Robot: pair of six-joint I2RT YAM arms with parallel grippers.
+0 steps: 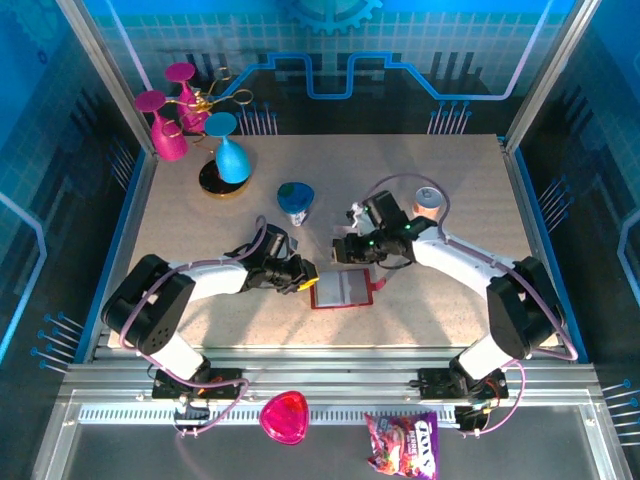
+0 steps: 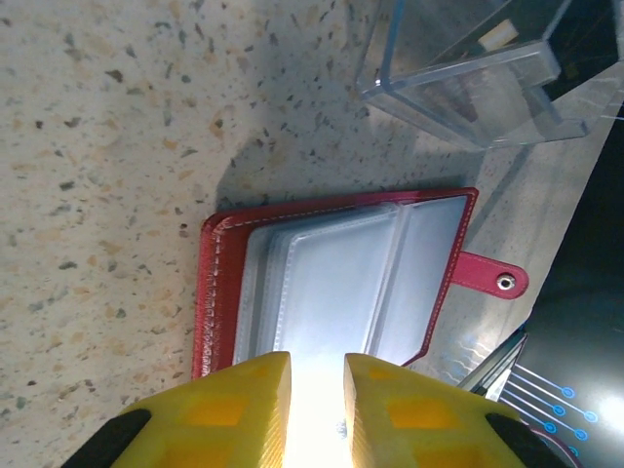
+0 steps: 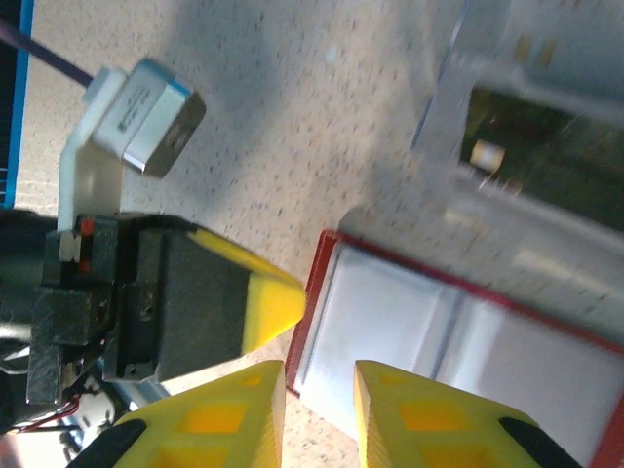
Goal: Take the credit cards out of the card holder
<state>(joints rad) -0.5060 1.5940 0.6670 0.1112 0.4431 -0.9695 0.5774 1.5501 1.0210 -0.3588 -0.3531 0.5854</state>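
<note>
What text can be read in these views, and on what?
None can be read for sure.
Snack bag: large pale lettering, too blurred to quote.
Camera module: small dark print on its side, blurred.
Wallet: no text on the pockets or the snap tab.

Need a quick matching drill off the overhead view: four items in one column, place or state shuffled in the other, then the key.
Items
1. card holder
2. heart-shaped dish
3. candy bag
4. blue goblet

Place or state
A. on the grey ledge at the near edge, plain pink
B. far left part of the table, on a black disc
C. lying open, pale pockets up
D. on the grey ledge, printed wrapper

Pairs: 1-C, 2-A, 3-D, 4-B
</note>
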